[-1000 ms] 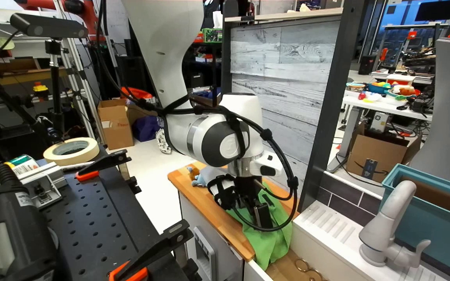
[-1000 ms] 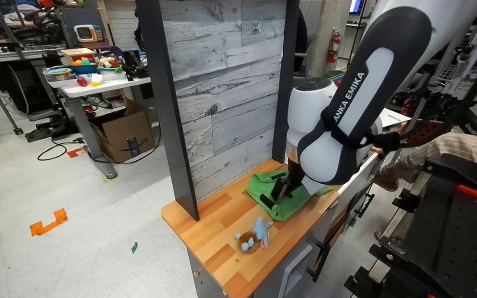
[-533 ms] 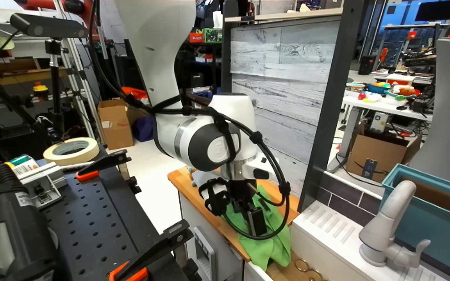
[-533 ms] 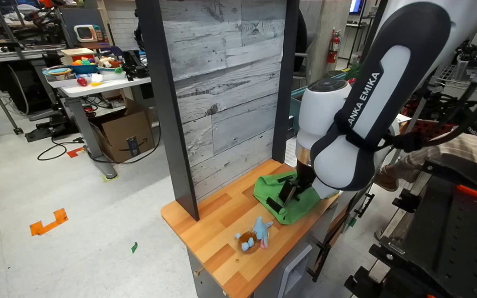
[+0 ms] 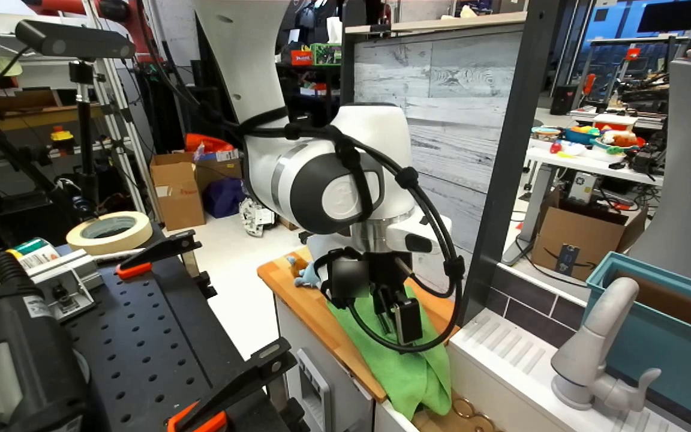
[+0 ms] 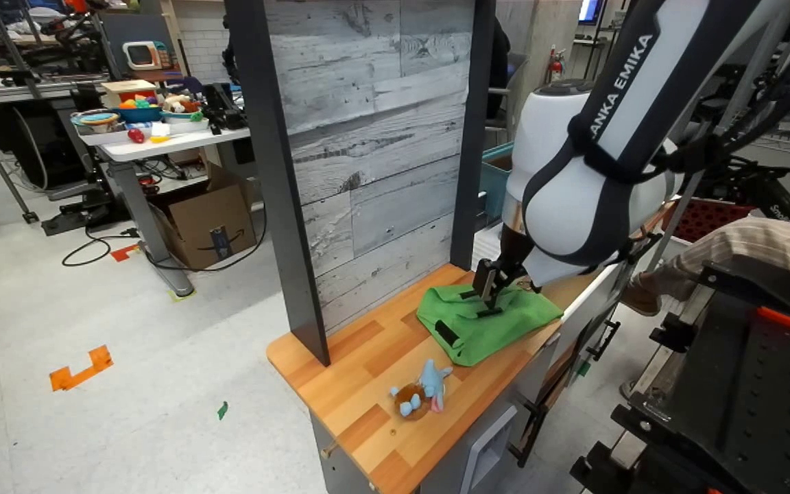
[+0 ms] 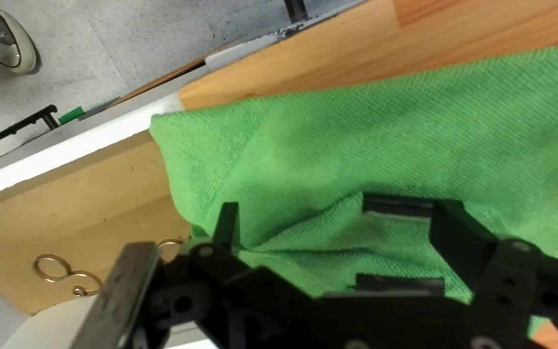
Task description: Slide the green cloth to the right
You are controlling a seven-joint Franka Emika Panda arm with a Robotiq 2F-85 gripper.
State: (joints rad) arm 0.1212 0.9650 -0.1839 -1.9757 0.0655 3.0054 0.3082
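The green cloth (image 6: 491, 339) lies rumpled on the wooden countertop, with several black strips on it. In an exterior view, the cloth (image 5: 408, 381) drapes over the counter's end into the brown-floored basin. My gripper (image 5: 396, 318) is over the cloth; it also shows from another side in an exterior view (image 6: 494, 293). In the wrist view, the gripper (image 7: 337, 220) has its fingers wide apart with nothing held between them. Folds of the cloth (image 7: 317, 145) and two black strips show below and between the fingers. The exact gap between fingertips and cloth is hard to tell.
A blue and brown plush toy (image 6: 422, 394) lies on the wooden countertop (image 6: 361, 350). A grey wood-look panel (image 6: 381, 137) with dark posts stands along one side. A grey faucet (image 5: 591, 348) and teal bin (image 5: 651, 336) stand beyond the basin. Gold rings (image 7: 68, 277) lie in it.
My gripper stayed open and rose off the cloth. The cloth has shifted slightly toward the basin, and more of it shows uncovered now.
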